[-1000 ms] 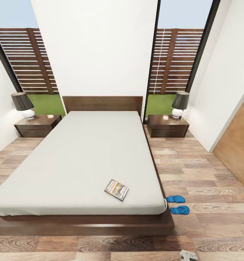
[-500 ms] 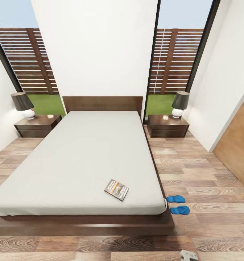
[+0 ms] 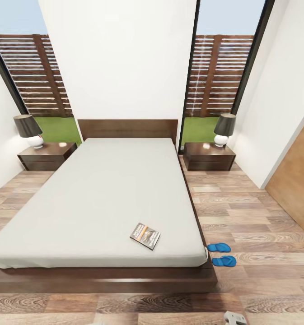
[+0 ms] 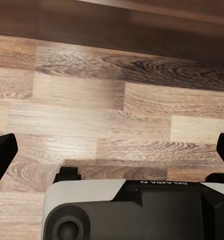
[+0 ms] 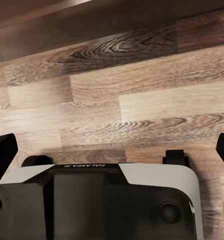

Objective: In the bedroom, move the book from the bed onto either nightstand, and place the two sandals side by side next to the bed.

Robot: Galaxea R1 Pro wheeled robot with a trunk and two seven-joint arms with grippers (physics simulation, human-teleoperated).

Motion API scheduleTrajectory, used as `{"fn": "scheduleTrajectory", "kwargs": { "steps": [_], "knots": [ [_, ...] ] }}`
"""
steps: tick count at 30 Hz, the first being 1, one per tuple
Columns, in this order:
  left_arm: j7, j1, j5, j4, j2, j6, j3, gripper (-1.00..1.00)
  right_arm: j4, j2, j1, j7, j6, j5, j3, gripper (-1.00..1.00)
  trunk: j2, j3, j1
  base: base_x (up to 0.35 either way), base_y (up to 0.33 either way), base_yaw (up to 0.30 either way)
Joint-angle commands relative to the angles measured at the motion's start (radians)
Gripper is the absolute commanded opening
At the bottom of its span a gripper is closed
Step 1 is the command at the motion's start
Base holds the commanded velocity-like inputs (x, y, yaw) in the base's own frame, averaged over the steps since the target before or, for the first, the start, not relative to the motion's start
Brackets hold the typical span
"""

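From your head view, the book point(image 3: 145, 235) lies flat on the bed point(image 3: 102, 194) toward 5 o'clock, long axis running 10 to 4. Both sandals point(image 3: 221, 254) sit side by side on the floor point(image 3: 260, 225) just beside the bed's corner, toes toward 3 o'clock. A nightstand point(image 3: 208, 156) flanks the headboard.

Left wrist: your left tool point(image 4: 112, 150) hangs over floor planks, fingers wide apart, tips cut off.

Right wrist: your right tool point(image 5: 112, 150) likewise spread, tips cropped.

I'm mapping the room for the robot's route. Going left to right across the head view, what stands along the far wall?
Left lamp → left nightstand → headboard → right nightstand → right lamp.
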Motion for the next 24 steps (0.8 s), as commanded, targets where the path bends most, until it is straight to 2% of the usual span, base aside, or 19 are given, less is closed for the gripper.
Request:
{"fn": "scheduleTrajectory", "kwargs": {
  "steps": [1,14,18,22,24],
  "knots": [
    [-0.009,-0.001,0.008,0.001,0.000,-0.001,0.006,1.00,0.000,0.000,-0.001,0.004,0.002,0.005,-0.008,1.00,-0.002,-0.003,0.000,0.000,0.000,0.000],
    [-0.009,-0.001,0.009,0.001,0.000,-0.001,0.006,1.00,0.000,0.000,-0.001,0.002,0.000,0.004,-0.008,1.00,-0.002,-0.011,0.000,0.000,0.000,0.000],
    [-0.032,-0.002,0.012,-0.014,0.000,-0.004,0.007,1.00,0.000,0.000,-0.001,-0.002,0.000,0.005,-0.008,1.00,-0.002,-0.011,0.000,0.000,0.000,0.000],
    [-0.119,-0.008,0.015,-0.132,0.000,0.022,0.007,1.00,0.000,0.000,-0.001,-0.002,0.000,0.005,-0.008,1.00,-0.002,-0.011,0.000,0.000,0.000,0.000],
    [-0.183,-0.012,0.017,-0.263,0.000,0.119,0.008,1.00,0.000,0.000,-0.001,-0.001,0.000,0.005,-0.008,1.00,-0.002,-0.011,0.000,0.000,0.000,0.000]
  ]
}}
